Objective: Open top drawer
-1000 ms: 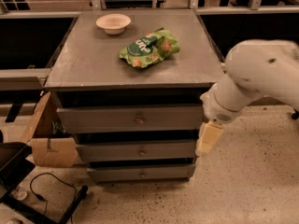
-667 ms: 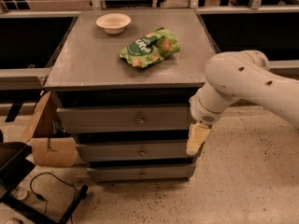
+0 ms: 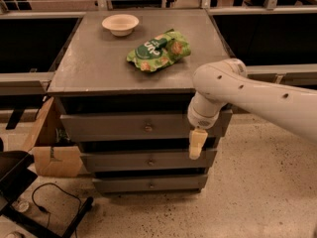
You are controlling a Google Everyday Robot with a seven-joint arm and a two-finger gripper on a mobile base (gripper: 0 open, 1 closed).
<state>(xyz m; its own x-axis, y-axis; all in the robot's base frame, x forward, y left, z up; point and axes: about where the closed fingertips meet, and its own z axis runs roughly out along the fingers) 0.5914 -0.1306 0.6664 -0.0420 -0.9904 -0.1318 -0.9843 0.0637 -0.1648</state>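
We see the top drawer (image 3: 124, 127) shut, its grey front flush under the worktop (image 3: 94, 68), with the small knob (image 3: 148, 128) at mid-panel bare and untouched. The gripper (image 3: 198, 144) hangs pointing down in front of the drawer's right end, over the lower edge of the panel and the gap above the middle drawer (image 3: 143, 160). It is apart from the knob, off to its right and a bit low. We cannot tell whether it is open or closed (only one tan shape shows), and nothing appears to be held.

We judge the arm (image 3: 247, 90) is low and in front of the cabinet because it is lining up on the knob, so this is the approach step and no pull has started. The next move likely needs a shift left and slightly up to reach the knob.

The bowl (image 3: 120, 24) and green snack bag (image 3: 158, 51) sit on the worktop, well back from the front edge and out of the drawer's path. The bottom drawer (image 3: 148, 183) is also shut
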